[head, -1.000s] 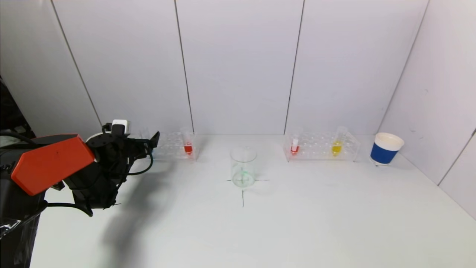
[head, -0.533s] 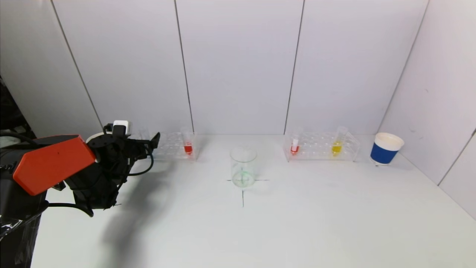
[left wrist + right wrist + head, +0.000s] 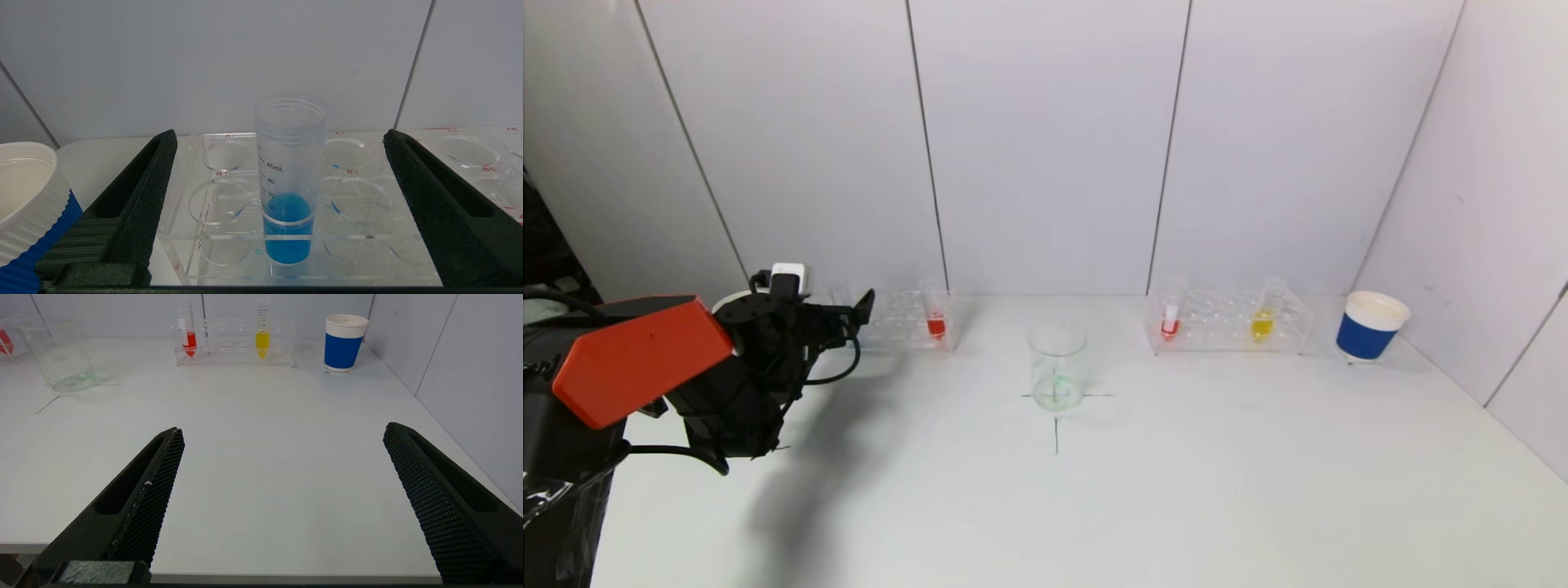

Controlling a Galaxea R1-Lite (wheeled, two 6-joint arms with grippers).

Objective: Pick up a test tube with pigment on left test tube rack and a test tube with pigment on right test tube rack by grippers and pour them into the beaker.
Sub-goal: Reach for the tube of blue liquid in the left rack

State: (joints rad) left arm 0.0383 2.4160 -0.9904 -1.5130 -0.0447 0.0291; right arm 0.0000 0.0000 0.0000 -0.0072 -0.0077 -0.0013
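While you look along the table (image 3: 1094,506) from its near edge, your right gripper (image 3: 282,433) sits nearest, well above the table by that edge, jaws spread wide and holding nothing. Farther in stands the beaker (image 3: 1057,366), your landmark. Left of the beaker, your left gripper (image 3: 278,136) has its jaws wide apart on either side of the blue-pigment tube (image 3: 289,183) in the left rack (image 3: 245,241), not touching it. Right of the beaker and farther back, the right rack (image 3: 1229,320) holds a red tube (image 3: 1170,318) and a yellow tube (image 3: 1264,314).
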